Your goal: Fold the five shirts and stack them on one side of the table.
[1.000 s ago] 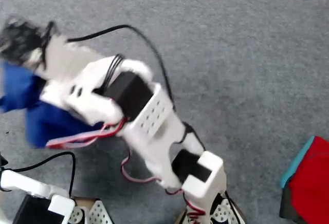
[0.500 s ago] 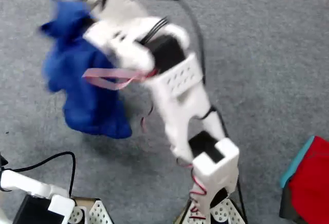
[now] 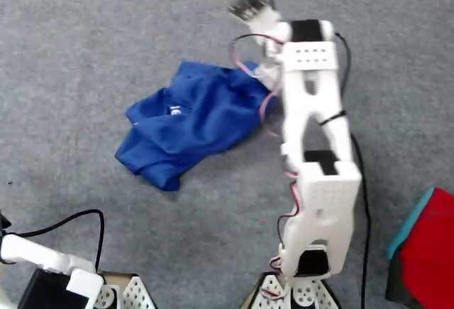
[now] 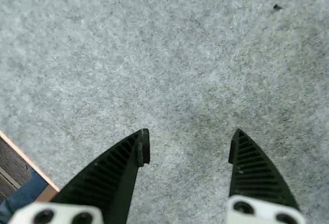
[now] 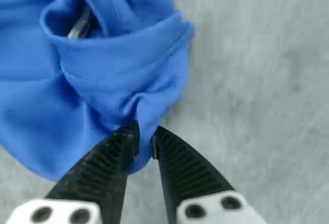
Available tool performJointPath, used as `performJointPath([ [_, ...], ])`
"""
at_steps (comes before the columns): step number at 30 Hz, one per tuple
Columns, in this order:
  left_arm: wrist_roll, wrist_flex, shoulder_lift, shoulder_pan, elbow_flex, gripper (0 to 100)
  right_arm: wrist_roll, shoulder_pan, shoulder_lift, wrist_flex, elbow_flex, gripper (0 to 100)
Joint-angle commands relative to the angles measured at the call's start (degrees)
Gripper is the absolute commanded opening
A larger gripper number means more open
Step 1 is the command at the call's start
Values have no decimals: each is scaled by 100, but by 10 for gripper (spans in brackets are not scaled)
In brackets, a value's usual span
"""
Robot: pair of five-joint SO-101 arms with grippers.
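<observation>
Your right pincer (image 5: 145, 131) is clamped on an edge fold of the blue shirt (image 5: 108, 75), which lies crumpled beyond its tips.

A second ago the right arm (image 3: 312, 110) was stretched high across the table (image 3: 397, 82) toward its left edge, with the blue shirt (image 3: 191, 125) bunched up at that edge beneath the arm's end. Half a second ago the arm had swung round toward the far left corner, and the shirt hung from it in a long clump over the left part of the table. Now the arm points from its base at the near edge almost straight toward the far edge, right of the middle. The shirt has come along with it and lies crumpled about the middle of the table, trailing from beside the arm back toward the left edge.
</observation>
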Motion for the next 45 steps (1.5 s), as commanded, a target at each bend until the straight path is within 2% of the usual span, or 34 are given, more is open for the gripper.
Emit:
performJointPath([
  [1, -9, 53, -189, 299, -35, 253, 668, 831, 66, 44, 382, 5],
  [5, 413, 62, -189, 835, -62, 253, 1310, 1560, 110, 0, 910, 8],
  [8, 879, 62, -189, 1371, -88, 253, 1407, 2026, 119, -35, 1086, 19],
  [15, 1864, 62, -189, 3200, -185, 253, 1424, 2853, 31, -35, 989, 285],
  [17, 2251, 62, -180, 3798, -387, 253, 1407, 3011, -92, -35, 945, 320],
  [21, 3130, 35, -136, 5002, -1011, 253, 1345, 3002, -585, -35, 936, 322],
  [24, 3622, -26, -92, 5916, -1433, 257, 765, 2615, -1033, -123, 875, 322],
  [27, 4018, -492, 224, 6646, -1688, 257, -211, 1991, -1226, -536, 875, 322],
  [30, 4308, -967, 857, 6989, -1916, 257, -1108, 1385, -1059, -1160, 1033, 322],
  [33, 4484, -1196, 1719, 7059, -2330, 254, -1697, 963, -602, -2110, 1332, 322],
  [38, 4879, -1152, 3187, 7086, -3578, 254, -2787, 884, 198, -3376, 1490, 322],
  [45, 5099, -308, 4769, 7622, -5196, 253, -3349, 1191, 435, -3552, 1288, 322],
])
